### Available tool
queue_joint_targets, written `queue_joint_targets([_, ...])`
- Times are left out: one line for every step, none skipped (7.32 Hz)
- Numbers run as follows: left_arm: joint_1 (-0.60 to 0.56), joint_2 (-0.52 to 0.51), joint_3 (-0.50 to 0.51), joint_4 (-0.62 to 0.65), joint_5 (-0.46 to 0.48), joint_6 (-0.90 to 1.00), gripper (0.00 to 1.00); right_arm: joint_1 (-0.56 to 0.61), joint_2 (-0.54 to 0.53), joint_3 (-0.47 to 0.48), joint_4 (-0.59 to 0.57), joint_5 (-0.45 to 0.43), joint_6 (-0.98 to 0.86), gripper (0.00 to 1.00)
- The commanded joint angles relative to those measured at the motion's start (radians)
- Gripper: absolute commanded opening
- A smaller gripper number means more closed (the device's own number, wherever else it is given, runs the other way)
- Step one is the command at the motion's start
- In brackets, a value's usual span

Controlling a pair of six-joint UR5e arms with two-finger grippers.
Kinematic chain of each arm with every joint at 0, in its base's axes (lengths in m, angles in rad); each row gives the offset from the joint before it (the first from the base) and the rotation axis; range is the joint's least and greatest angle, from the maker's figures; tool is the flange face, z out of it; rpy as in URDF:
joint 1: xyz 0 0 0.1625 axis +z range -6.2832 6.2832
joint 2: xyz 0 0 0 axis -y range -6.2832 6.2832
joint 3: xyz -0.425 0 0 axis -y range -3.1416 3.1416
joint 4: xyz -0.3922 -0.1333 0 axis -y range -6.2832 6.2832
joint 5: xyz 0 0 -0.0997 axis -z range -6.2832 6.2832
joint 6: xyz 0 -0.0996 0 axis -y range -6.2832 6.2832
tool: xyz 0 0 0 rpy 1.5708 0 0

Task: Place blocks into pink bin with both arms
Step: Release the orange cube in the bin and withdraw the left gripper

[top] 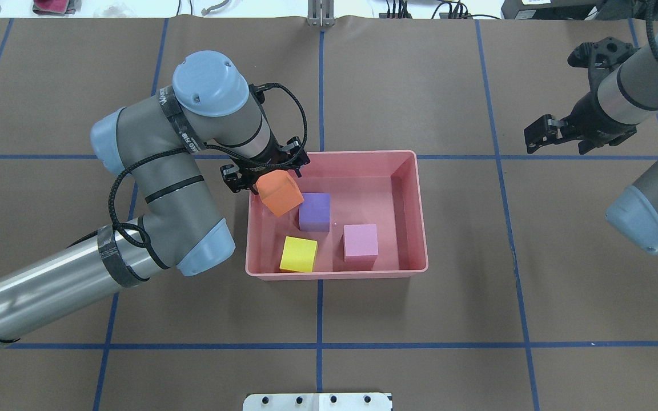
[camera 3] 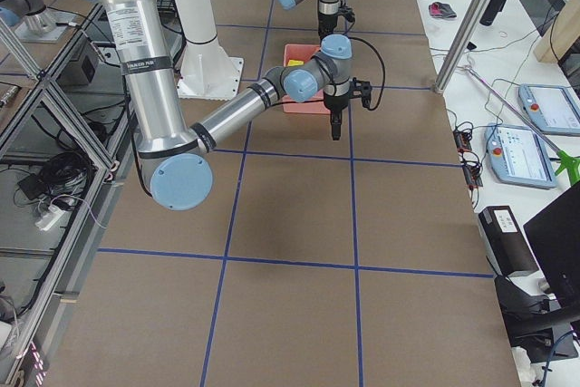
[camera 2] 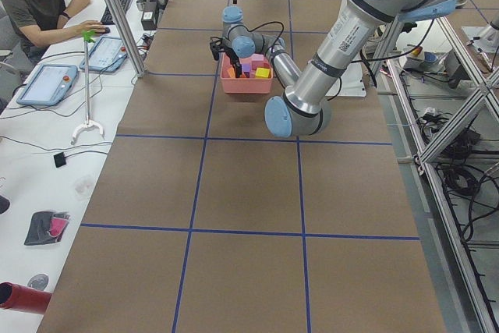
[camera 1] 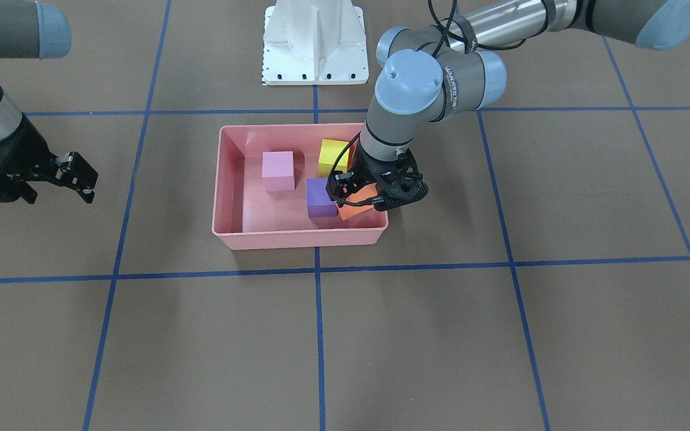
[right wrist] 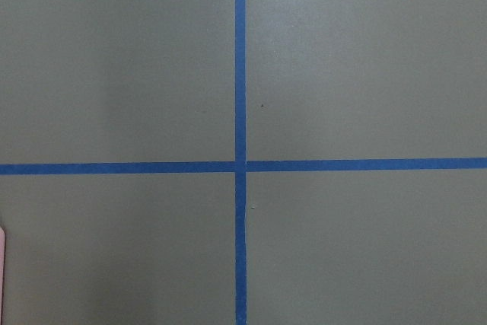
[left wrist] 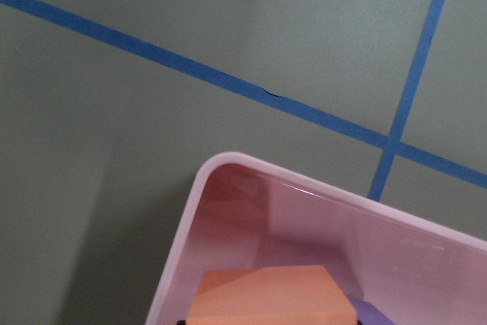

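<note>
My left gripper (top: 265, 178) has let go of the orange cube (top: 281, 194), tilted at the pink bin (top: 363, 153) corner. Right gripper (top: 557, 137) hangs with jaws apart.

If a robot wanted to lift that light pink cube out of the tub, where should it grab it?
Probably from straight above, closing on two opposite side faces of the light pink cube. It sits flat on the floor of the pink bin, top uncovered, with gaps to the yellow cube and purple cube.

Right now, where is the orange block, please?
Overhead view: the left gripper has let go of the orange block, tilted at the corner of the pink bin, left of the purple block.
</note>
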Motion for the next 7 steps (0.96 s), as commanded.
queue_joint_targets([-0.039,-0.001,-0.051,0.001,-0.011,0.0,0.98,0.002,-0.004,0.001,0.0,0.0,0.0,0.99])
queue_joint_targets([-0.053,0.017,-0.102,0.008,-0.013,0.002,0.98,0.003,-0.004,0.001,0.0,0.008,0.0,0.99])
queue_joint_targets([-0.076,0.055,-0.181,0.045,-0.017,0.003,0.98,0.021,-0.007,0.007,0.0,0.012,-0.002,0.99])
queue_joint_targets([-0.105,0.148,-0.291,0.066,-0.046,0.064,0.98,0.044,-0.021,0.01,0.0,0.029,-0.008,0.99])
queue_joint_targets([-0.136,0.302,-0.417,0.071,-0.065,0.174,0.98,0.105,-0.05,0.01,0.0,0.092,-0.076,0.99])
queue_joint_targets([-0.175,0.454,-0.514,0.07,-0.065,0.316,0.99,0.189,-0.111,0.009,0.0,0.167,-0.188,0.99])
queue_joint_targets([-0.243,0.58,-0.562,0.067,-0.076,0.48,0.99,0.259,-0.159,0.007,0.0,0.211,-0.284,0.99])
